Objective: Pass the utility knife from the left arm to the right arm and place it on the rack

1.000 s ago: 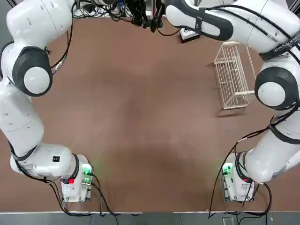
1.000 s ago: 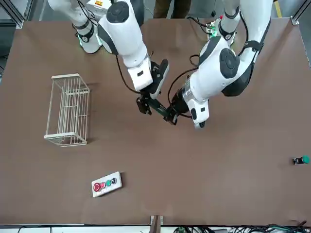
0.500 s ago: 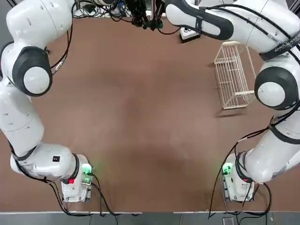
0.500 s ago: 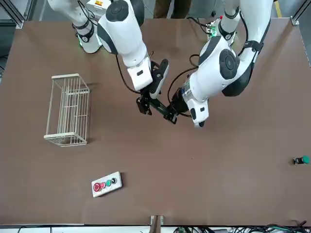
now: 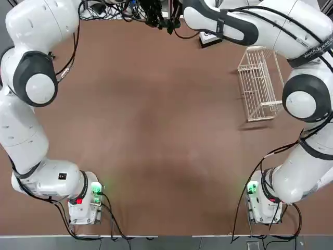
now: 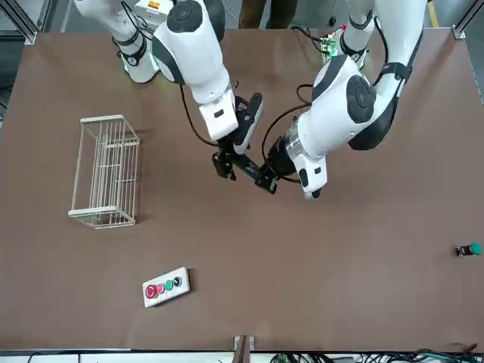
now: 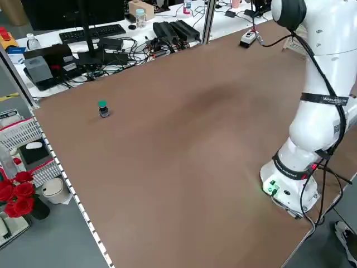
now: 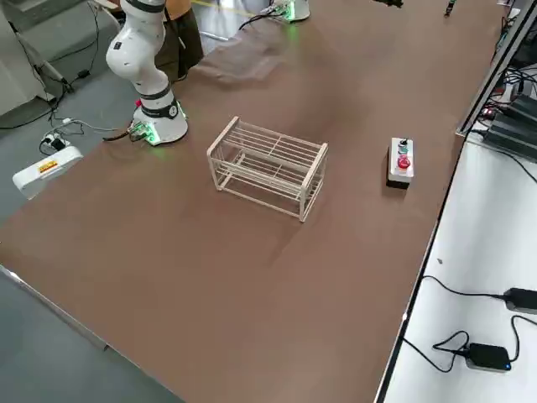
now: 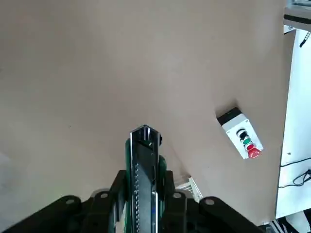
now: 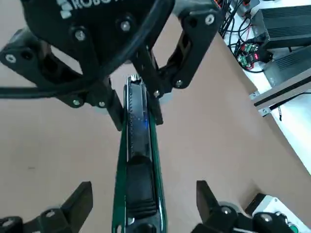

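The utility knife, a slim dark stick with green edges, is held in the air over the far middle of the table. My left gripper is shut on one end of it. In the right wrist view the other end runs between the fingers of my right gripper, which stand open, apart from the knife on both sides. In the front view the two grippers meet at the knife. The white wire rack stands on the table on my right side, away from both grippers.
A grey button box lies near the far edge, beyond the rack. A small green-topped object sits far out on my left side. Cables and equipment line the bench past the table's far edge.
Both arms have shifted only slightly. The knife stays in the left gripper, between the right gripper's open fingers.
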